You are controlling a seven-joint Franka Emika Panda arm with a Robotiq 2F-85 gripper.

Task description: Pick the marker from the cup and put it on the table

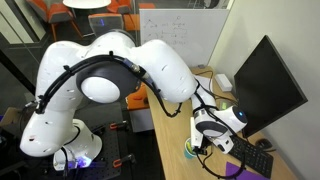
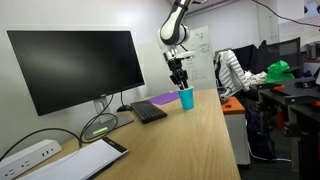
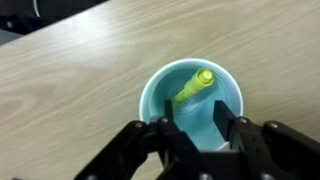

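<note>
Black fingers [image 3: 176,135] of the hand [image 3: 201,135] are standing spread apart, released and gripping nothing, hovering over the near rim of the light-blue cup [image 3: 228,100]. The yellow marker [image 3: 191,88] is leaning inside the cup with its tip against the far rim, and the cup is sitting on the pale wood surface [image 3: 70,70]. Writing on the whiteboard [image 1: 180,35] is showing too small to read.

Arm [image 1: 150,65] angled down, claw [image 3: 195,128] partly open
</note>
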